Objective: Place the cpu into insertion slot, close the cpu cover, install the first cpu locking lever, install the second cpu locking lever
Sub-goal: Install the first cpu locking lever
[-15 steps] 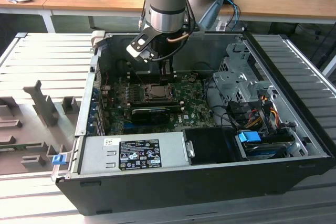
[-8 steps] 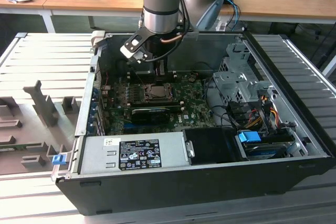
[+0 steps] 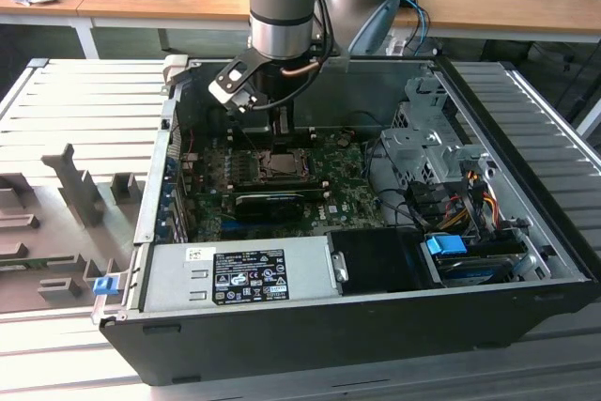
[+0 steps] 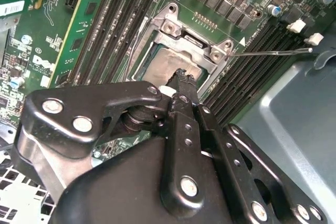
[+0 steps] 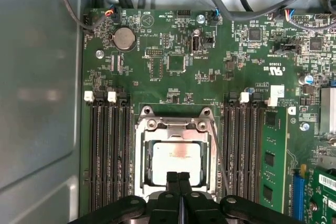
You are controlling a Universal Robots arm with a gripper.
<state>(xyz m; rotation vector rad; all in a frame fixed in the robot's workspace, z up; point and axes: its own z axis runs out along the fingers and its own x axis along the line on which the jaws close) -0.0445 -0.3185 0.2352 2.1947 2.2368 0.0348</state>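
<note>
The small, flat, square cpu (image 5: 176,156), with its dull silver-grey metal top, sits in the square, grey-rimmed insertion slot (image 3: 280,164) on the green circuit board (image 5: 178,66). Its metal face is up and level with the board. The thin silver-grey metal cpu cover (image 5: 143,156) lies flat over the slot and frames the chip through its cut-out, so the chip looks pinned in place rather than loose.

The black two-finger gripper (image 5: 178,177) hangs over the slot's edge, jaws pressed together with nothing between them. Its tips are at the chip's rim, though I cannot tell whether they touch. I judge this stance suits pushing or hooking, not carrying.

The chip is almost square, with no clear long axis. Its sides run parallel to the long black memory slots (image 5: 107,150) flanking the insertion slot. A thin steel lever rod (image 5: 219,156) runs beside the slot, slanting away from it, apparently unlatched.
</note>
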